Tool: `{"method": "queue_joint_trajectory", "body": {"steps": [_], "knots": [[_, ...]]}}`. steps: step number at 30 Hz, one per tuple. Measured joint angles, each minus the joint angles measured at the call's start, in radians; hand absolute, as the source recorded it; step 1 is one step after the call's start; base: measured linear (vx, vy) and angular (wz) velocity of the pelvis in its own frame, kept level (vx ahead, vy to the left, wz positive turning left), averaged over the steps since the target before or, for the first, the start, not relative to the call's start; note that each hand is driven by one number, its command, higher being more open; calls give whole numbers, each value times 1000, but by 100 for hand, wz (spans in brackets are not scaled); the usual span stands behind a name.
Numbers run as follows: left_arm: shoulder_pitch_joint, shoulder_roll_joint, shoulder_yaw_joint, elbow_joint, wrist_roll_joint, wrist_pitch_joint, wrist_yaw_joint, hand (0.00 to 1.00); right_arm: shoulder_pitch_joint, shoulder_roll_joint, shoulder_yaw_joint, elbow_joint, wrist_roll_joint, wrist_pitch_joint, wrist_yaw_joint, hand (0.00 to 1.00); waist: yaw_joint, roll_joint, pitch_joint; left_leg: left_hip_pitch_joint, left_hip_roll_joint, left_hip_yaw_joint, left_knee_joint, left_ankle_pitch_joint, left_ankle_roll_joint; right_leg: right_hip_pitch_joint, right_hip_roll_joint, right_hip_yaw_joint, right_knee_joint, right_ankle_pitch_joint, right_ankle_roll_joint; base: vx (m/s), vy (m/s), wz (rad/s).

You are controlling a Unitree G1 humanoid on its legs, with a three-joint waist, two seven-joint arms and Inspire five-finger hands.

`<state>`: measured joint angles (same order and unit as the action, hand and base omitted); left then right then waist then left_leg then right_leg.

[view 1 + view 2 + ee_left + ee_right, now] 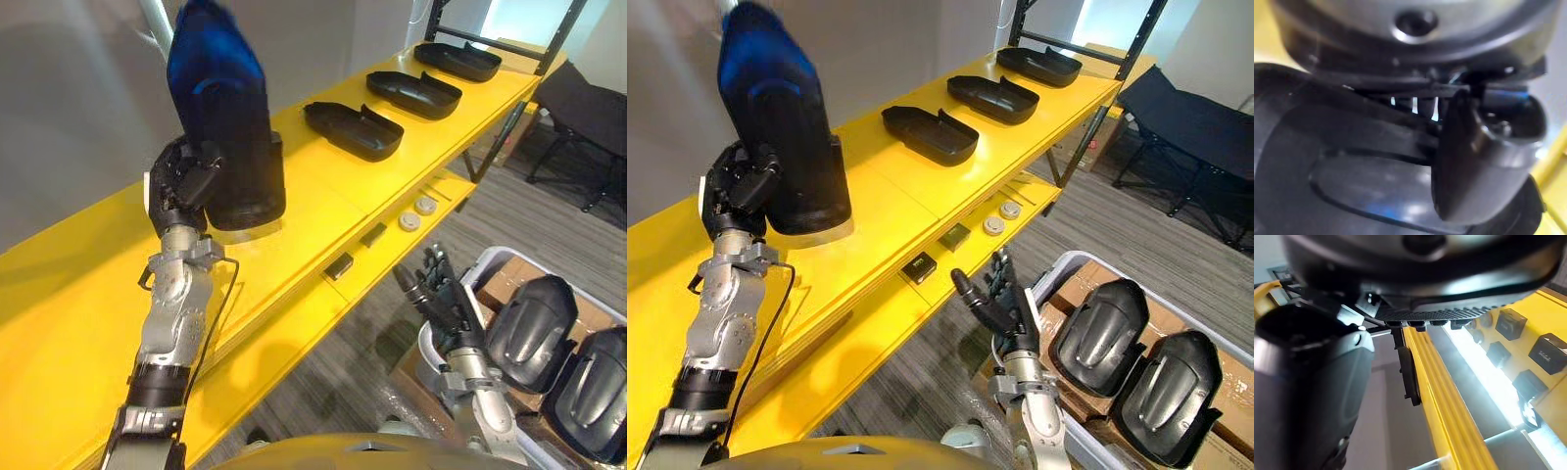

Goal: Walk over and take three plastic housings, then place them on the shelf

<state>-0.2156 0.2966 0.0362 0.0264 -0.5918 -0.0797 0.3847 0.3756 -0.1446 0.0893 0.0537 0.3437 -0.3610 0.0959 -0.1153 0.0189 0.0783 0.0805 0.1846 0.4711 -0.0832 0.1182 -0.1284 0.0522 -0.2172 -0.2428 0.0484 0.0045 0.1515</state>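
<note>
My left hand (pixel 181 186) has its fingers curled round a black plastic housing (pixel 230 127) and is holding it upright over the top board of the yellow shelf (pixel 78 294). The bottom end is right down at the board, but I honestly can't tell if it's touching. The left wrist view shows the thumb clamped across the dark shell, so that's a solid grip.

Further along the same top board, three more housings are lying open side up in a row, apart from each other: the nearest one (pixel 353 129), the middle one (pixel 413 93) and the far one (pixel 458 60) by the shelf's black end frame.

My right hand (pixel 999 304) is down below the shelf's front edge with its fingers straight and spread, holding nothing.

A white bin (pixel 490 259) sits on the floor beside the shelf with two spare housings (pixel 532 333) (pixel 591 382) lying rounded side up on cardboard (pixel 505 284).

The shelf's lower board has a couple of small black blocks (pixel 339 265) and two round pale discs (pixel 409 222).
</note>
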Motion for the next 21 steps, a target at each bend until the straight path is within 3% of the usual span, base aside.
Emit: {"method": "queue_joint_trajectory", "body": {"steps": [7,11,16,18,21], "knots": [[-137,30,3,267,-153,48,106,0,0,-10,40,31,-23,0,-60,100,-3,-7,-2,-1,0,13,0,5,1,-8,0,12,0,0,0,-2,1,-3],[-186,40,4,343,-236,53,134,0,-1,-10,43,33,-24,-1,-58,100,-19,-31,-15,1,1,26,0,6,1,-14,1,28,0,1,1,0,5,-7],[-189,34,-2,377,-309,64,129,0,1,-10,58,34,-24,-2,-62,100,-29,-47,-19,4,1,31,0,6,1,-15,1,31,0,2,2,-6,2,-4],[-189,29,-13,376,-432,89,103,0,0,-10,73,43,-24,-2,-65,100,-24,-50,-18,4,1,29,0,6,2,-13,1,29,0,2,2,-8,1,2],[-188,27,-31,375,-475,90,64,0,-3,-7,87,49,-24,-2,-65,100,-19,-51,-17,7,1,27,0,7,2,-8,1,28,0,2,2,-4,1,1]]}}
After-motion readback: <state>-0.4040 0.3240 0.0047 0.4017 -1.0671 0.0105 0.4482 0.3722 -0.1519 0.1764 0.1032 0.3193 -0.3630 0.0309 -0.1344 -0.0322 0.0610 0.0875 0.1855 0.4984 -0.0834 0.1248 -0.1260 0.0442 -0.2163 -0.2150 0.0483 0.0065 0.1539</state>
